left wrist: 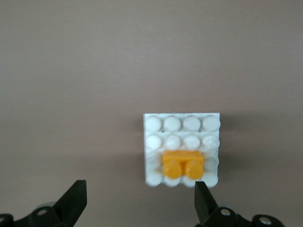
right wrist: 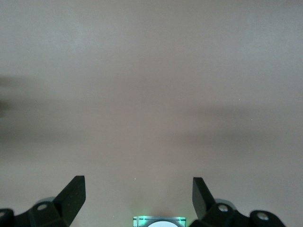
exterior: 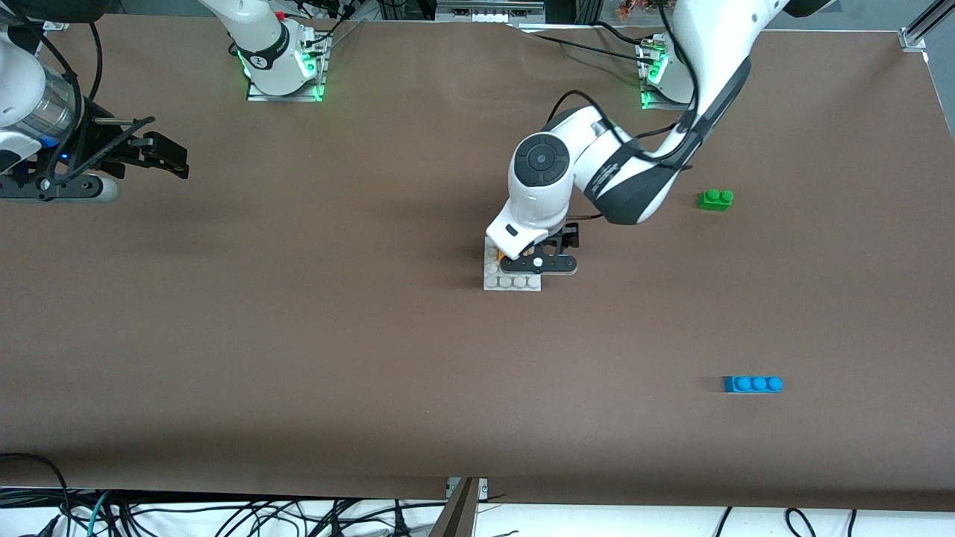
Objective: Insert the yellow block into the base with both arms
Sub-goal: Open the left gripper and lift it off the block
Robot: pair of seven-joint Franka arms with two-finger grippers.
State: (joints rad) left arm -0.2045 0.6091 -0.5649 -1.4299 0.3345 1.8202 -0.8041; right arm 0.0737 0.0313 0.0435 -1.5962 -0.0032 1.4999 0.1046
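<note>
The yellow block (left wrist: 182, 163) sits on the studs of the white base (left wrist: 182, 124), in a row near one edge. From the front, only a sliver of the yellow block (exterior: 493, 256) shows under the left arm's hand, on the base (exterior: 511, 282) near the table's middle. My left gripper (left wrist: 140, 199) hangs open well above the base (exterior: 533, 258), its fingers clear of the block. My right gripper (exterior: 171, 158) waits open and empty (right wrist: 138, 194) over the table at the right arm's end.
A green two-stud brick (exterior: 715, 199) lies toward the left arm's end, farther from the front camera than the base. A longer blue brick (exterior: 753, 384) lies nearer the camera at that same end. The right arm's mounting plate (right wrist: 158, 221) shows below the right gripper.
</note>
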